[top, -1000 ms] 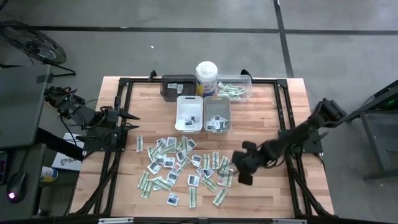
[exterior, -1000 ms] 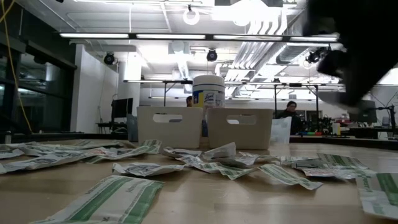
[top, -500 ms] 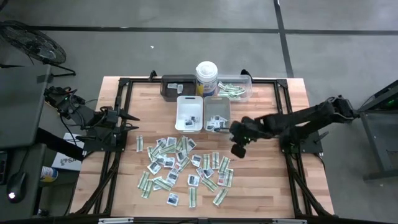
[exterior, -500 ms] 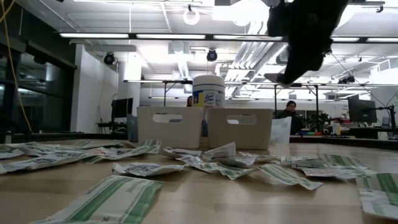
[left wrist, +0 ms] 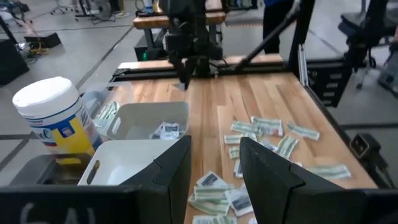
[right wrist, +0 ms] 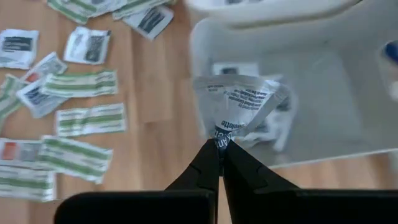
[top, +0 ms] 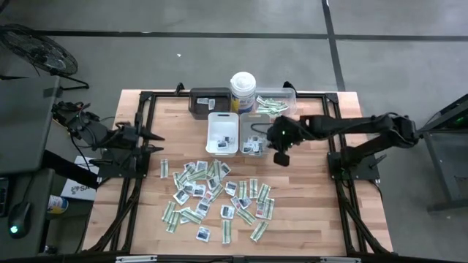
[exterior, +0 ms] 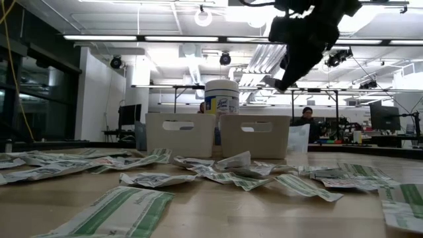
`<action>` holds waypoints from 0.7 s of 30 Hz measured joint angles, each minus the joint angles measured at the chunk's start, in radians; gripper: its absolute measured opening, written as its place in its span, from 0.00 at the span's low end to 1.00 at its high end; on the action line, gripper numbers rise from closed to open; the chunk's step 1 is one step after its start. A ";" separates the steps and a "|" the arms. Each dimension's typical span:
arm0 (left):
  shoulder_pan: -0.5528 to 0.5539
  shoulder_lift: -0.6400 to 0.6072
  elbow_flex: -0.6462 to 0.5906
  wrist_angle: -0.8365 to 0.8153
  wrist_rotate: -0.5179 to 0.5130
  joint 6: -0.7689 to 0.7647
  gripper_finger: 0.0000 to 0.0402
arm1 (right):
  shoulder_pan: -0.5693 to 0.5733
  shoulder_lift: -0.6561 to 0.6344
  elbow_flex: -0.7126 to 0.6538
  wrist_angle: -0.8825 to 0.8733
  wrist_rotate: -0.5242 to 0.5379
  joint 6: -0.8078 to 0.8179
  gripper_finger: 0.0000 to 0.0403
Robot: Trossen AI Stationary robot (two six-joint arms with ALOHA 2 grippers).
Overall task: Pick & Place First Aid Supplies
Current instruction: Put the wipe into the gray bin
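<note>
barely begun: dozens of first aid supplies (top: 216,193) loose on the table (top: 307,219), few in the grey tray (top: 255,135), right gripper (right wrist: 219,149) pinching a white sachet (right wrist: 239,102) above it, left gripper (left wrist: 214,163) parted, idle.

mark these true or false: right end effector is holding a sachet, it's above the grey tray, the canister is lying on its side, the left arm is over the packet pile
1. The right end effector is shut on a white sachet. True.
2. It hangs above the grey tray. True.
3. The white canister lies on its side. False: it stands upright with its lid on.
4. The left end effector is over the loose packets. False: it waits at the table's left edge.
</note>
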 joint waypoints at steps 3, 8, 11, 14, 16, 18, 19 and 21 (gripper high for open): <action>0.000 0.000 0.000 0.021 -0.019 -0.001 0.33 | -0.056 0.007 0.002 0.039 -0.004 -0.074 0.00; 0.000 0.000 0.000 0.056 -0.047 -0.001 0.33 | -0.129 0.071 0.003 0.164 -0.082 -0.166 0.00; 0.000 0.000 0.000 0.051 -0.079 -0.001 0.33 | -0.160 0.128 0.004 0.201 -0.102 -0.180 0.00; 0.000 0.000 0.000 0.051 -0.100 -0.002 0.33 | -0.188 0.181 0.007 0.232 -0.116 -0.175 0.00; 0.000 0.000 0.000 0.051 -0.115 -0.005 0.33 | -0.202 0.219 0.023 0.227 -0.122 -0.140 0.00; 0.000 0.000 0.000 0.052 -0.133 -0.005 0.33 | -0.212 0.253 0.044 0.229 -0.124 -0.062 0.00; 0.000 0.000 0.000 0.052 -0.145 -0.006 0.33 | -0.215 0.270 0.058 0.227 -0.125 -0.016 0.00; 0.000 0.000 0.000 0.057 -0.165 -0.014 0.33 | -0.218 0.297 0.081 0.223 -0.125 0.082 0.00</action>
